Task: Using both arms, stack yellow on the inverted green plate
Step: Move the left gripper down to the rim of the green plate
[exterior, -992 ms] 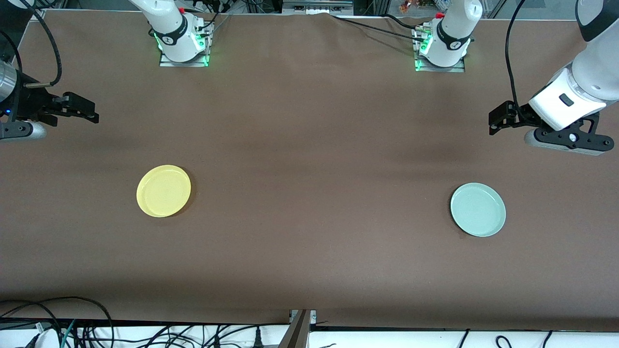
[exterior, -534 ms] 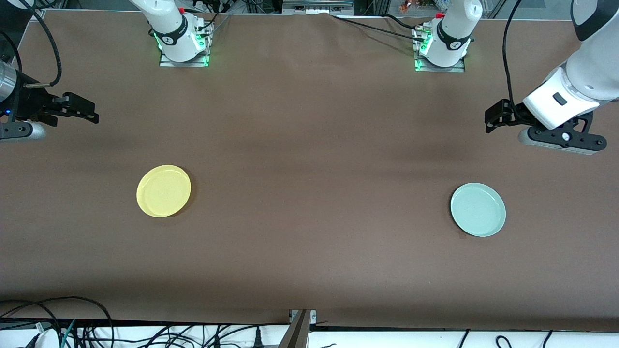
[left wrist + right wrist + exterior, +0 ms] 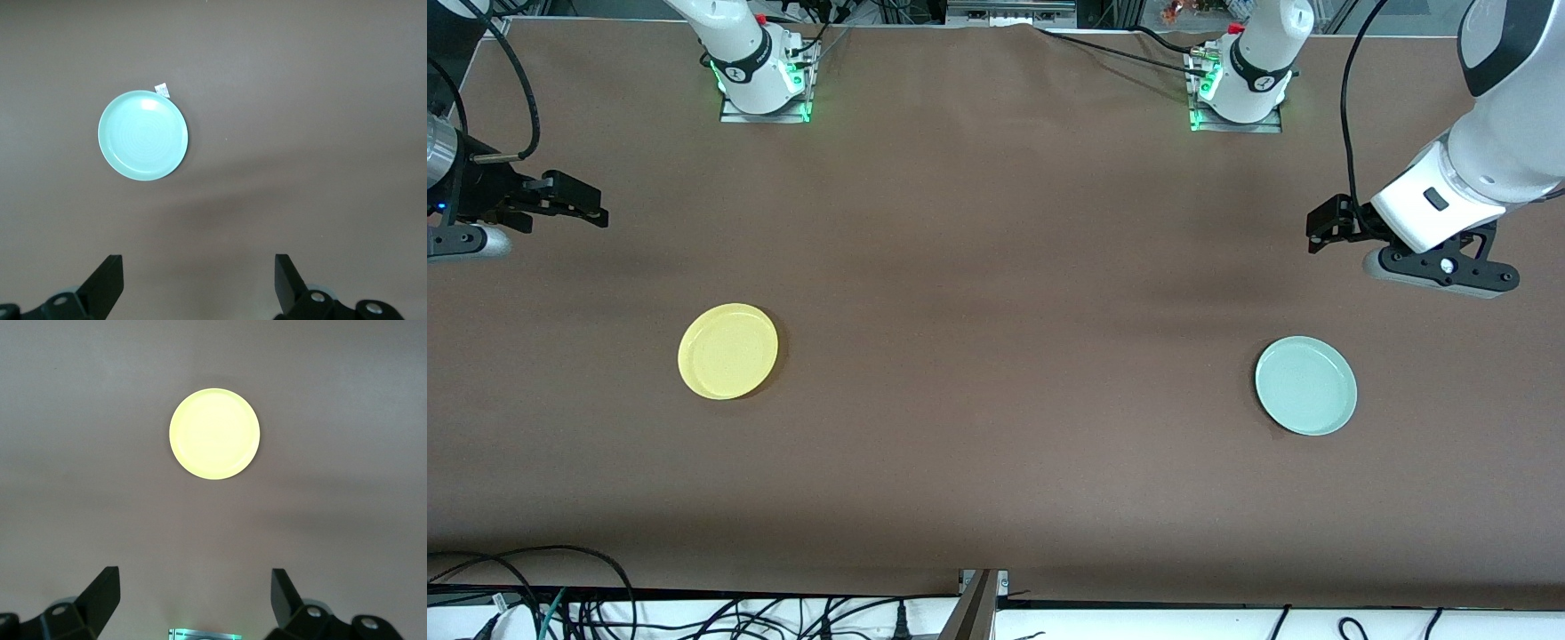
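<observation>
The yellow plate (image 3: pixel 727 351) lies rim up on the brown table toward the right arm's end; it also shows in the right wrist view (image 3: pixel 214 434). The pale green plate (image 3: pixel 1305 385) lies rim up toward the left arm's end; it also shows in the left wrist view (image 3: pixel 143 135). My left gripper (image 3: pixel 1323 228) is open and empty, up in the air over bare table beside the green plate; its fingertips frame bare cloth in the left wrist view (image 3: pixel 199 280). My right gripper (image 3: pixel 580 203) is open and empty, waiting high over the table's end (image 3: pixel 195 593).
The two arm bases (image 3: pixel 765 76) (image 3: pixel 1238 89) stand along the table's edge farthest from the front camera. Cables (image 3: pixel 534 596) hang past the edge nearest that camera. A small white tag (image 3: pixel 161 89) lies against the green plate's rim.
My left arm has moved toward the table's middle and lower, bringing its gripper closer to the green plate. The right arm and both plates have not moved.
</observation>
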